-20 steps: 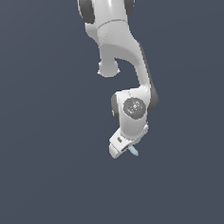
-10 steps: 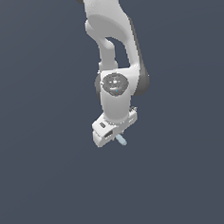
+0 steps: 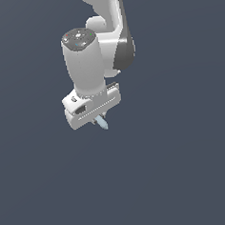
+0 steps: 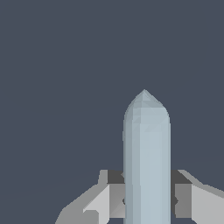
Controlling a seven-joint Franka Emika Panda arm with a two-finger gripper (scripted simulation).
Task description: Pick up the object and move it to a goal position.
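place: simulator render | cue: flat featureless grey-blue backdrop (image 3: 186, 175), no furnishings

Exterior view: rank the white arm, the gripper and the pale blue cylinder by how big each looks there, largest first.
1. The white arm, by far the largest.
2. The gripper, a wide block under the wrist.
3. The cylinder, smallest; only a short tip pokes out below the gripper, so part of it is hidden.

Pale blue-grey object (image 4: 146, 166), uniform and unpatterned, lighter along one flank, clamped between the jaws. Fingers (image 4: 107, 199) light grey with darker grey inner pads. Gripper (image 3: 98, 119) body white; arm (image 3: 84, 64) white with a dark grey joint band and a grey cap bearing small coloured dots. Background beyond the jaws plain dark slate blue.
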